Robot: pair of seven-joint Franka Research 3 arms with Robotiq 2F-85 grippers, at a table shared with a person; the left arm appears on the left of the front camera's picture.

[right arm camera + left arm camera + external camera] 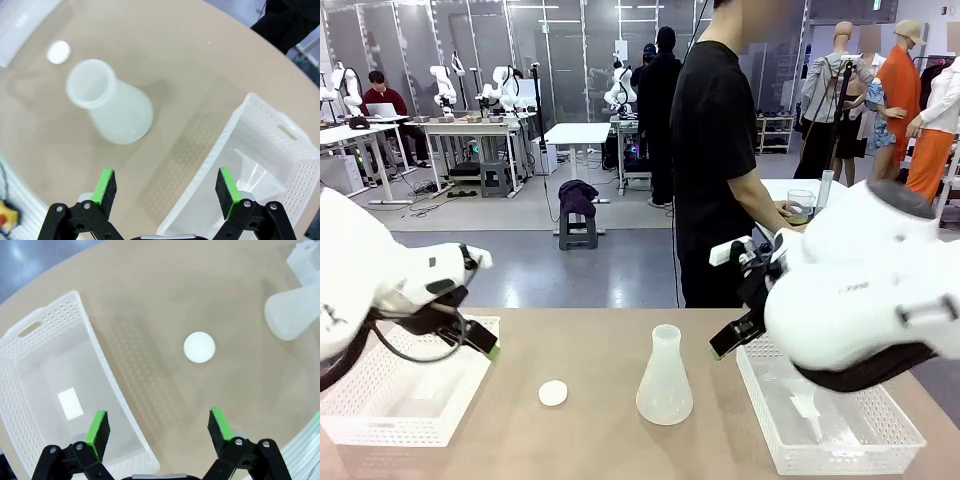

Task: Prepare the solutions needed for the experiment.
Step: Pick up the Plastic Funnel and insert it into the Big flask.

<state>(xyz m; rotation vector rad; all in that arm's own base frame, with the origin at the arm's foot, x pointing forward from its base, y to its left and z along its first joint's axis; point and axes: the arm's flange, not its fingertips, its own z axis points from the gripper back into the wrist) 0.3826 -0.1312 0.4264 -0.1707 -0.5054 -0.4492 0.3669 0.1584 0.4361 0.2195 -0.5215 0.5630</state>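
The left gripper (pixel 158 417) hangs with its green pads spread wide and nothing between them. It is left of the frosted translucent conical flask (pixel 664 385), above the wall of a white perforated plastic basket (pixel 85 315). The right gripper (pixel 165 175) is likewise spread and empty, right of the flask, above the rim of a second white perforated basket (pixel 260 105).

The flask stands upright on the tan bench (pixel 590 340) between the two baskets, touching neither. A small white round cap (pixel 552 393) lies flat just left of the flask.

The flask looks like light, fairly stiff plastic, and the broad base should keep it steady. I judge the smooth sloping cone a poor place to pinch, as the pads would likely slide up and off it. The narrow neck, just under the flared lip, seems the surer hold, taken level so that nothing spills. Being so light, it could tip or skate if one finger touches before the other.

The front view gives the flask's upright profile, though the frosted wall hides whether any liquid lies at the bottom. The right wrist view looks down into the open, unstoppered mouth and shows a clear plastic funnel (pixel 255 175) lying in the basket right of the flask. The left wrist view shows a white slip (pixel 70 403) on the floor of the basket left of the flask.
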